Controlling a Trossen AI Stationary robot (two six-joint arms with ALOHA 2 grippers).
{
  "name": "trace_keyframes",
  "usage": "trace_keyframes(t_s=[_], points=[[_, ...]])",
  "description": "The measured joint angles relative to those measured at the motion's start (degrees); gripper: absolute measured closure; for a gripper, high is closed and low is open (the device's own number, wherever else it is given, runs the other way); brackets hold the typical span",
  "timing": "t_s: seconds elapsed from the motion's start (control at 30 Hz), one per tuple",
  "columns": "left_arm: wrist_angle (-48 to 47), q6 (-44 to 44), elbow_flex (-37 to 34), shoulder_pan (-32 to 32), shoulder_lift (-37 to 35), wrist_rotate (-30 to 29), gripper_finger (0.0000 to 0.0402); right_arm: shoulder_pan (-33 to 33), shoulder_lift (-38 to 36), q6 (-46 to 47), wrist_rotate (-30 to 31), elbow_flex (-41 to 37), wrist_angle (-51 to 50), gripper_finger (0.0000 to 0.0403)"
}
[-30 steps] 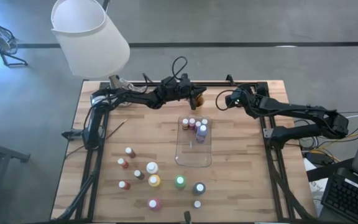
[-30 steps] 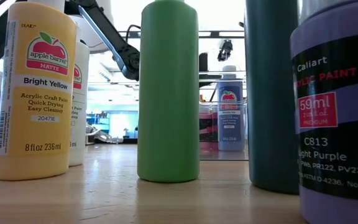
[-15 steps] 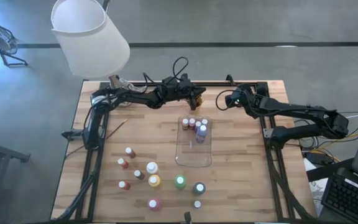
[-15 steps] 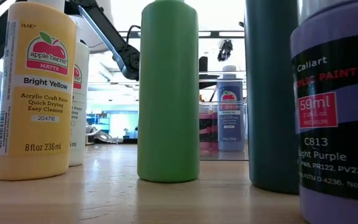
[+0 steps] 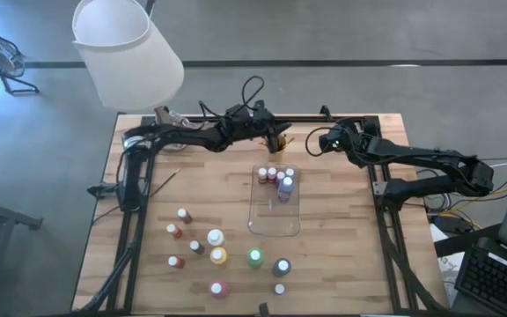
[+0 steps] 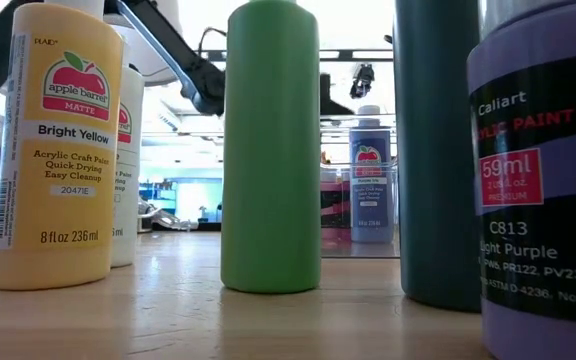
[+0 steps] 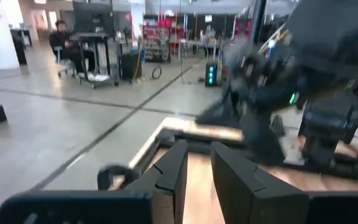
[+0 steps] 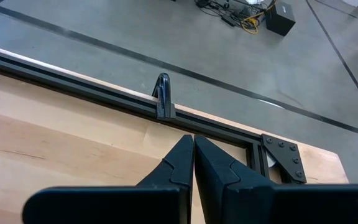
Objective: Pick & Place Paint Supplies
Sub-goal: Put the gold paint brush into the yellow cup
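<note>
Several small paint bottles [image 5: 275, 176] stand in the far end of the clear tray [image 5: 275, 224]. Several more [image 5: 216, 238] stand upright on the near half of the table; the low view shows a yellow one [image 6: 56, 150] and a green one [image 6: 271, 150] close up. One thin brush [image 5: 163, 180] lies flat near the left arm's base. My left gripper [image 5: 274, 134] hovers at the orange cup [image 5: 280, 141] by the far edge. In its wrist view the left gripper [image 7: 199, 163] is open by a narrow gap with nothing in it. My right gripper [image 5: 312, 143] waits to the cup's right, shut [image 8: 193, 144].
A white lamp shade [image 5: 126, 53] hangs over the table's far left corner. A dark rail [image 8: 104, 93] runs along the far edge, with a clamp [image 8: 162, 93] on it. Bare wood lies between the tray and the right arm.
My left gripper has opened a little and moved slightly at the orange cup. Its wrist view is blurred by the motion. The right arm, the bottles and the tray have stayed put.
</note>
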Motion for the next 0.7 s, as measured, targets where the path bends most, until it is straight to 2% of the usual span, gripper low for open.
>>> trace_keyframes(t_s=[0.17,0.27,0.43,0.57,0.7], points=[[-12.1,7.3,0.1,-1.3,-7.6,-0.7,0.0325,0.0,0.0,0.0,0.0,0.0,0.0,0.0394],[-20.9,12.6,0.1,-3.6,-12.9,-8.6,0.0325,0.0,0.0,-0.3,0.1,0.0,0.0,0.0394],[-37.8,16.3,0.1,-8.3,-21.1,-27.6,0.0325,0.0,0.0,-0.3,0.1,0.0,0.0,0.0394],[-55.2,7.6,0.1,-11.2,-27.2,-38.7,0.0325,0.0,0.0,-0.3,0.0,0.0,0.0,0.0394],[-74.4,-7.0,0.0,-11.4,-31.7,-41.8,0.0325,0.0,0.0,-0.3,0.0,0.0,0.0,0.0394]])
